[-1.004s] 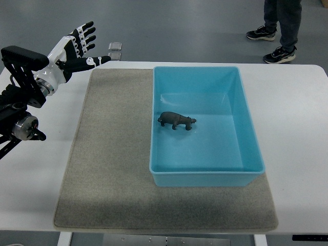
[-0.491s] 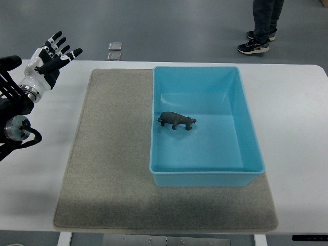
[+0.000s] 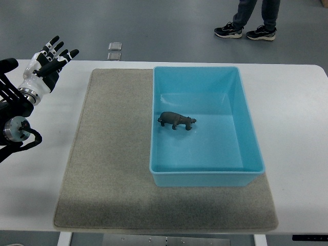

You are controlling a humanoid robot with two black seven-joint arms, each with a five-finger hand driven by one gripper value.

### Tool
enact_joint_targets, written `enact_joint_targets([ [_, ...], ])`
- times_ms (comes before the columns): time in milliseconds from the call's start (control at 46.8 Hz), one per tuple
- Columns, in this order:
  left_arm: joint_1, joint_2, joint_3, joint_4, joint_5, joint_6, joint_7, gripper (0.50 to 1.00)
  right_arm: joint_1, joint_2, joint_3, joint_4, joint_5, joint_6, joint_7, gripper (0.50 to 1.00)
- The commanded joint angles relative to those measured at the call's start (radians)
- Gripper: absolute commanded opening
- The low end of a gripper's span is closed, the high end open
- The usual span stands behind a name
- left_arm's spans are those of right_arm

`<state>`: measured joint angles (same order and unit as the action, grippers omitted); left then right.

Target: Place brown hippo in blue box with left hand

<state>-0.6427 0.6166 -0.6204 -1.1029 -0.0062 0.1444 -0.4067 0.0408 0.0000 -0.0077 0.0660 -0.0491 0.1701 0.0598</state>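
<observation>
With its fingers (image 3: 54, 51) spread and holding nothing, the left hand (image 3: 46, 64) sits over the far left corner of the tabletop (image 3: 297, 128), well apart from the work. The brown hippo (image 3: 177, 120) stands upright inside the blue box (image 3: 206, 177), on its floor near the left wall. The box rests on the grey mat (image 3: 110, 169). Judged complete: placement done, nothing evidently left.

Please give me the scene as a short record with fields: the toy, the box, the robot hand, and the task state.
toy: brown hippo, standing upright inside the box, left of centre
box: blue box, on the grey mat
hand: left hand, at the table's far left, fingers spread, holding nothing
right hand: not in view
task state: hippo lies in the box
</observation>
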Motion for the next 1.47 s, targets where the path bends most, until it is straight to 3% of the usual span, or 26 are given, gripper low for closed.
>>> enact_joint_targets([
  [0, 0.0, 0.0, -0.01, 0.0, 0.0, -0.003, -0.001, 1.0, 0.001, 0.0, 0.0, 0.0, 0.0, 0.0, 0.0, 0.936],
  [363, 0.014, 0.002, -0.047, 0.005, 0.0, -0.052, -0.001, 1.0, -0.001, 0.0, 0.0, 0.0, 0.0, 0.0, 0.0, 0.936],
  [1453, 0.015, -0.005, -0.071, 0.014, 0.003, -0.054, -0.001, 1.0, -0.001, 0.0, 0.0, 0.002, -0.008, 0.002, 0.0, 0.936],
])
